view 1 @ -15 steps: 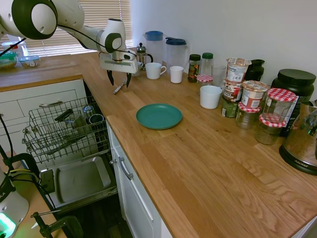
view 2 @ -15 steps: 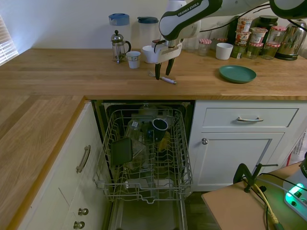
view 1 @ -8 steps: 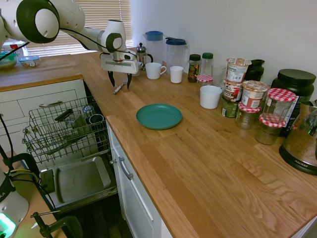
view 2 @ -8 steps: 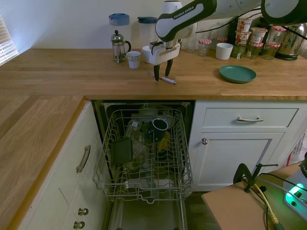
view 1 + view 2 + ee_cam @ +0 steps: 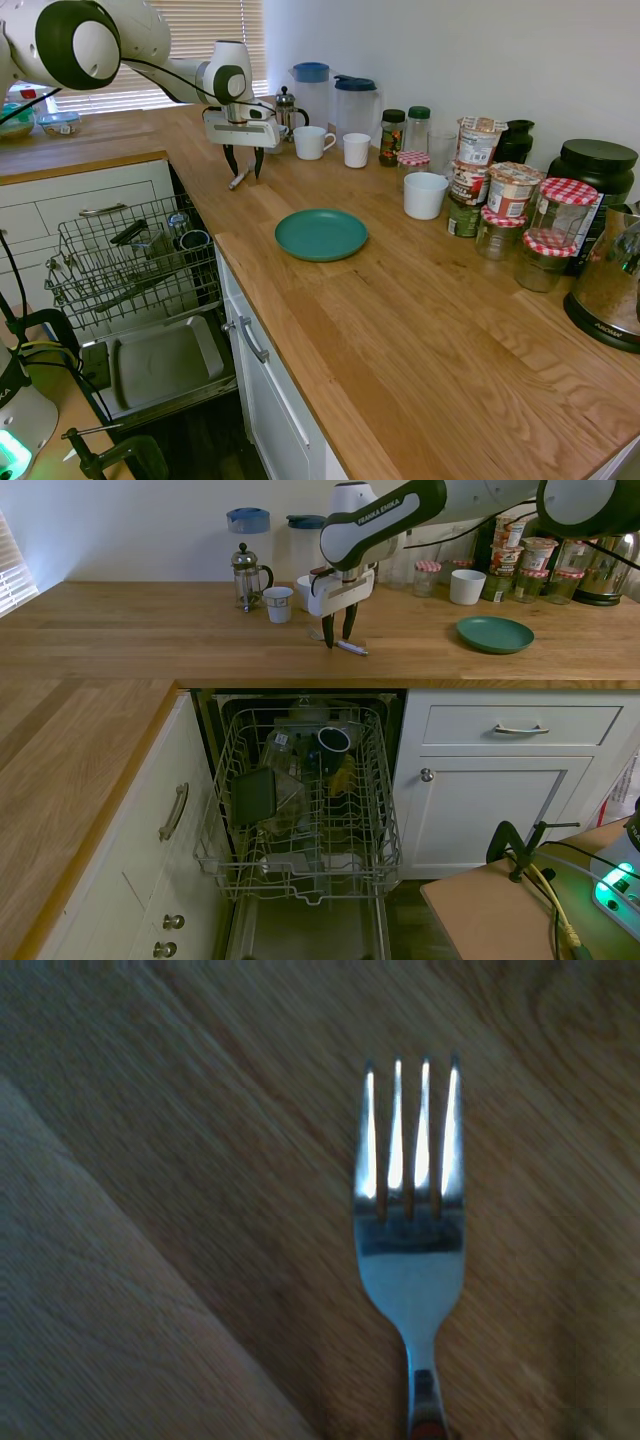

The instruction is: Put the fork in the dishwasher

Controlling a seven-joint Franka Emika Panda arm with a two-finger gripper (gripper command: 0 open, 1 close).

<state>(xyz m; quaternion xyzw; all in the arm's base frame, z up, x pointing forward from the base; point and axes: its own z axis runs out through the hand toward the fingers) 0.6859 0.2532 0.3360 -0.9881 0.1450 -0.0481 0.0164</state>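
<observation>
While the tool [image 5: 244, 166] hangs spread just above the bench [image 5: 420, 330], the fork [image 5: 238, 179] lies flat directly beneath it, its long axis crossing between the fingers, close to the bench edge above the open dishwasher [image 5: 305, 800].

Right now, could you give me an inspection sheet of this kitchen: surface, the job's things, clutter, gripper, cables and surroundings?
Surface: wooden countertop, dry.
Job's things: small silvery metal fork flat on the countertop; open dishwasher, grey wire rack pulled out, partly loaded.
Clutter: round teal plate, white mugs, glass French press, jars with checked lids.
Gripper: gripper open, fingers either side of the fork.
Cables: nothing seen on the countertop.
Surroundings: white drawers, window blinds.
</observation>
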